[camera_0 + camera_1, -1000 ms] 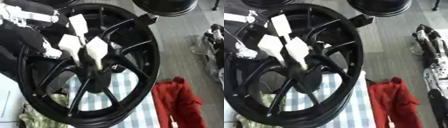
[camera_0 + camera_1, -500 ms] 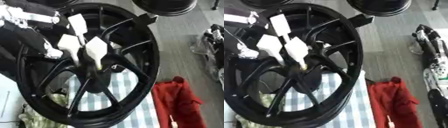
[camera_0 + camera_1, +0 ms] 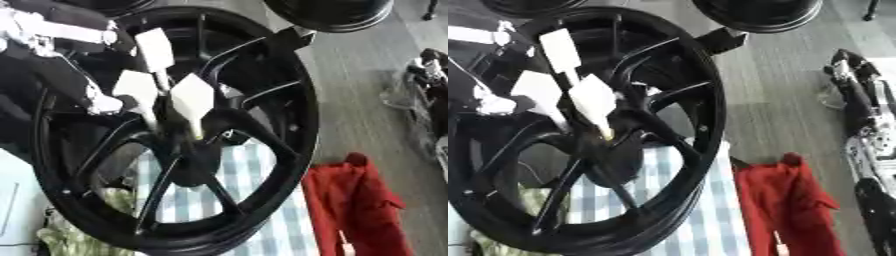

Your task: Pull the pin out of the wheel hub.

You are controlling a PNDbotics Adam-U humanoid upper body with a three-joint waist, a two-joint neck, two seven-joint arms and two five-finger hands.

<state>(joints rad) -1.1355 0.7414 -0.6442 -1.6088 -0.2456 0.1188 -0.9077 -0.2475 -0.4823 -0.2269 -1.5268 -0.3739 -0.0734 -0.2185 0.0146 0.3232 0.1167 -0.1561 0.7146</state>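
At frame centre, a big black spoked wheel [image 3: 262,165] stands tilted over a blue-and-white checked cloth [image 3: 262,220], its hub [image 3: 197,160] at the middle where the spokes meet.

Left hand [image 3: 140,90] comes in from upper left, black arm with silver joints, and sits over the spokes just above the hub. Its dark fingers [image 3: 192,97] are apart and reach right toward three white-headed pins standing in the hub; the tips are by the leftmost white head. One pin [image 3: 156,47] sticks up and away from the rest.

Right hand [image 3: 877,145] shows at the right edge, well clear of the wheel, over grey floor [image 3: 367,90]. Can't tell its finger state.

Red cloth [image 3: 359,205] lies on the floor just right of the wheel's rim. Second dark wheel [image 3: 332,12] lies at the top edge. Greenish rag [image 3: 74,235] is at lower left under the rim.
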